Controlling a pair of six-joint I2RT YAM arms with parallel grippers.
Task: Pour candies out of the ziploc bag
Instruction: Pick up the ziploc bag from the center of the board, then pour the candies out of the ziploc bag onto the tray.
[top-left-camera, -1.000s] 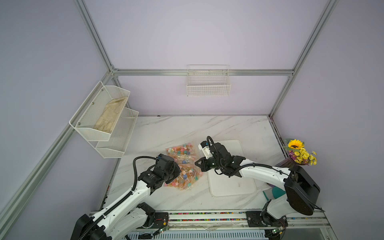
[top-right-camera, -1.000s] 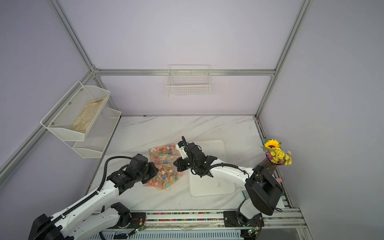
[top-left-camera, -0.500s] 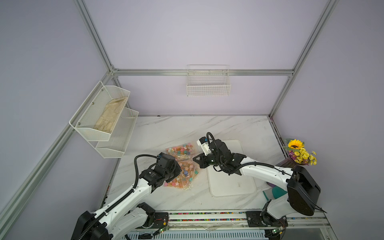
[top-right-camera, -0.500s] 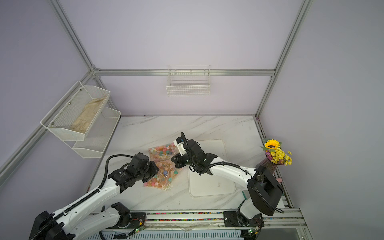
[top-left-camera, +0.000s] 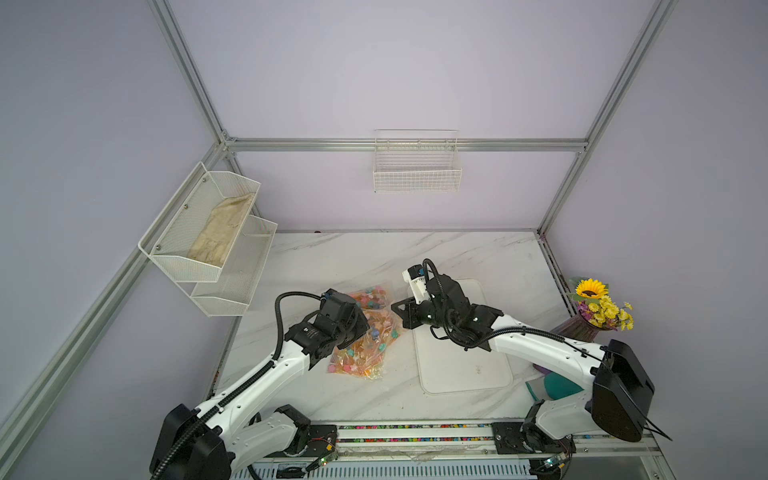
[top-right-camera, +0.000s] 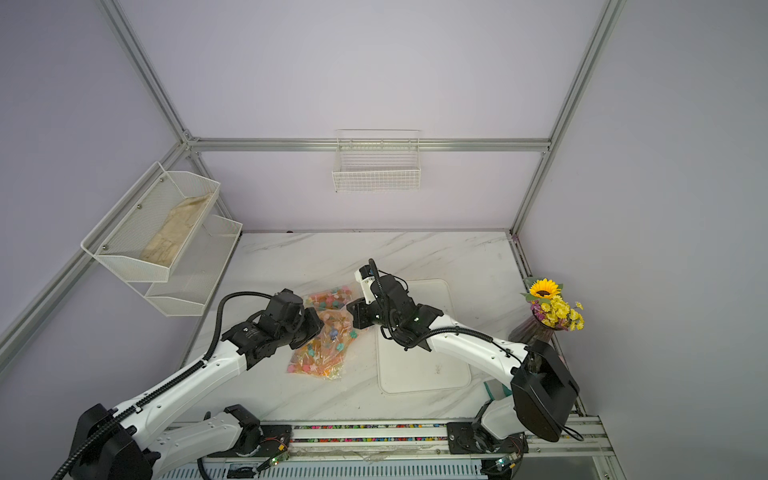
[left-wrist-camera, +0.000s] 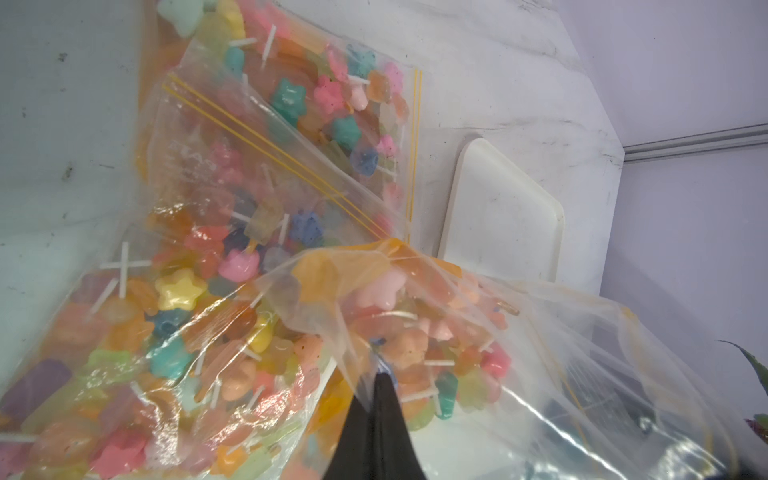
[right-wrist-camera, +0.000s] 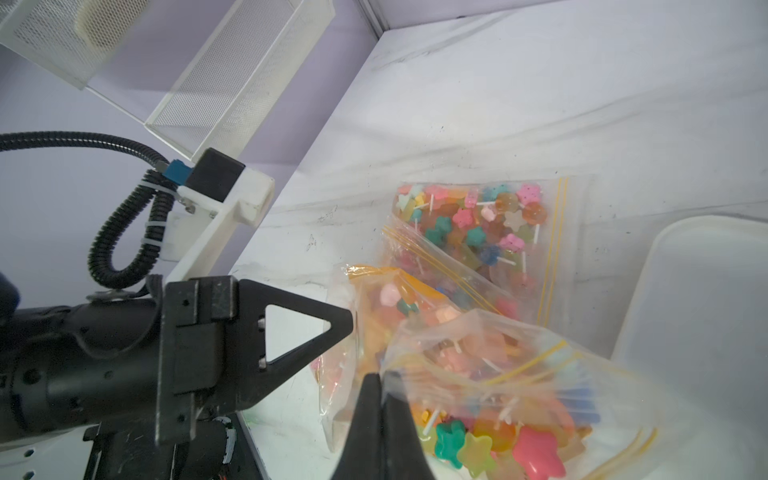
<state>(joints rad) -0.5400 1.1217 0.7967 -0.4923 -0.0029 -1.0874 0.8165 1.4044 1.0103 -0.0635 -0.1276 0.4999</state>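
A clear ziploc bag (top-left-camera: 363, 349) full of candies (left-wrist-camera: 180, 289) is held up off the marble table left of a white tray (top-left-camera: 461, 365). My left gripper (top-left-camera: 362, 324) (left-wrist-camera: 376, 376) is shut on the plastic. My right gripper (top-left-camera: 395, 311) (right-wrist-camera: 380, 376) is shut on the bag's plastic too, close beside the left one. The candies are small star and flower sweets on pale sticks, all inside the bag (right-wrist-camera: 490, 395). A second candy-filled ziploc bag (top-left-camera: 374, 293) (right-wrist-camera: 478, 224) lies flat just behind.
The white tray (top-right-camera: 419, 357) is under my right arm. A vase of yellow flowers (top-left-camera: 598, 307) stands at the right table edge and a teal object (top-left-camera: 557, 384) sits near the right arm's base. Wire shelves (top-left-camera: 208, 241) hang on the left wall.
Both grippers have shifted slightly toward the back of the table and upward, carrying the bag's pinched end with them. Both stay shut.
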